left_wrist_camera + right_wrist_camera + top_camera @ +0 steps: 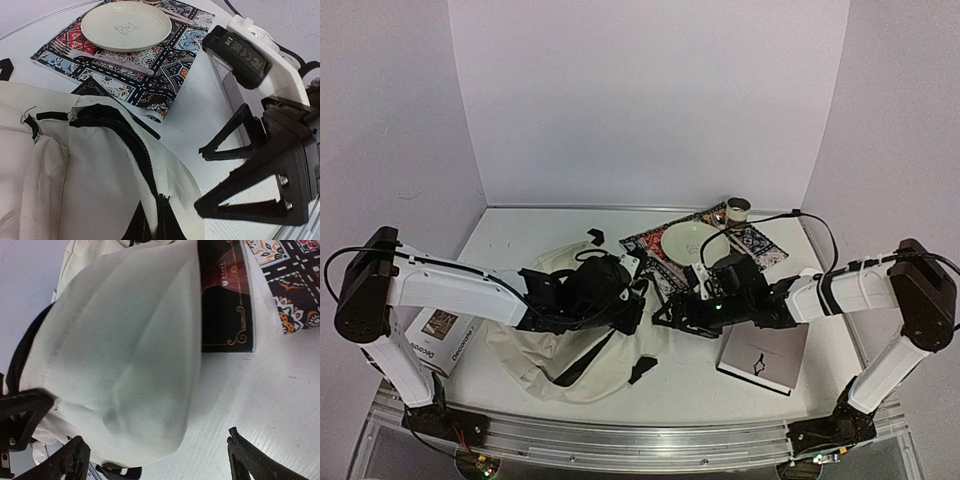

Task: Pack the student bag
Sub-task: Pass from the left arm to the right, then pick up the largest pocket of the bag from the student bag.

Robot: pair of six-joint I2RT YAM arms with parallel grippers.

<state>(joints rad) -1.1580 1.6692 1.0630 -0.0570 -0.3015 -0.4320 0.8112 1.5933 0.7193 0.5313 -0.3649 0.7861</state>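
Student bag lies flat on table, front-left of centre, cream fabric w/ black zipper trim, dark straps spilling out toward the near edge. L gripper sits at the bag's right side, jaws closed tight, pinching the zipper rim; in the L wrist view the rim fabric is drawn up toward the cam at the bottom edge. R gripper is just beside the bag's right end, jaws spread wide, nothing btwn them, black triangular fingers either side of the frame in its own wrist view, w/ the bag's rounded end and bare table under them. A dark booklet w/ gold ornament lies partly under the bag's far edge, its exposed part overlapping the patterned placemat. On the placemat: a pale round plate and a fork beside it. On the mat, at its far corner, a small cup-like item; can't tell exactly what. Pale book lies under the R forearm, well apart from the bag. Book at the far left, next to the L arm base.
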